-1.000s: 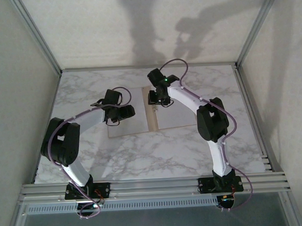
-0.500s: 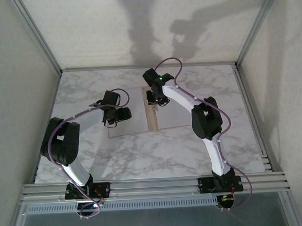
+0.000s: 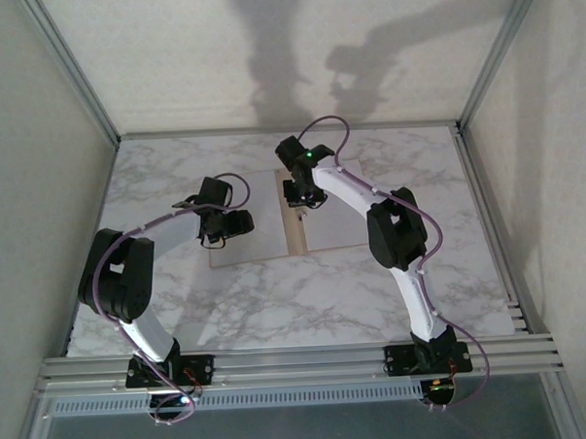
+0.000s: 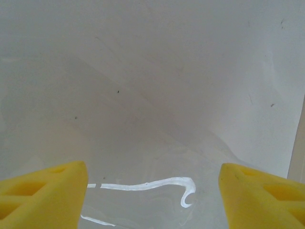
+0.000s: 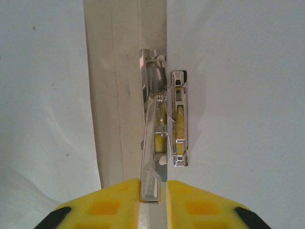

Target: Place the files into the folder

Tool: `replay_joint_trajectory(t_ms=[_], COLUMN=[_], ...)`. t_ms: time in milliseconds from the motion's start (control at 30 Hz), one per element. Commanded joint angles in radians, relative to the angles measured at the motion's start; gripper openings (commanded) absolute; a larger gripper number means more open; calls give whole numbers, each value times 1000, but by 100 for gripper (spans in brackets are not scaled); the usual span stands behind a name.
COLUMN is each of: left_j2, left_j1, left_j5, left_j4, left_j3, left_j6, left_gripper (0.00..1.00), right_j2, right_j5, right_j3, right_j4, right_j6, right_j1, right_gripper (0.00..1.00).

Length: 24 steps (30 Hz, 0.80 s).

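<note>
From above, the flat tan-brown cardboard folder (image 3: 296, 237) lies open near the middle of the white-grey veined marble table (image 3: 155, 177), with thin white paper sheets (image 3: 265, 238) lying on it. The left gripper (image 3: 222, 230) hangs over the left half and the right gripper (image 3: 300, 195) over the spine; their jaws are too small to judge here.

The left wrist view settles one: its yellow fingers (image 4: 43, 191) stand wide apart over white paper, with nothing between them.

The right wrist view settles the other: its fingers (image 5: 114, 202) pinch the lever of the silver metal clip fastener (image 5: 164, 119) beside the tan spine, with white sheets on both sides.
</note>
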Motion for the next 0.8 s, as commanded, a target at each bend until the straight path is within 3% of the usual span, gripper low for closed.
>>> replay_joint_trajectory(t_ms=[0,267,767], left_j2=[-20,-23,-37], left_j1=[12,18,32], left_j5=[-12,-15,5], left_j4=[-16,-17,3], left_j3=[-12,-11,-30], left_j6=[13,11,0], left_gripper=[73,73,72], right_j2=[19,35,42], right_j5=[-12,-25,-7], right_j3=[39,76,76], right_j4=[-23,-43,-47], right_j6=[-20,-38,-51], right_j1=[11,14,16], right_gripper=[23,34,24])
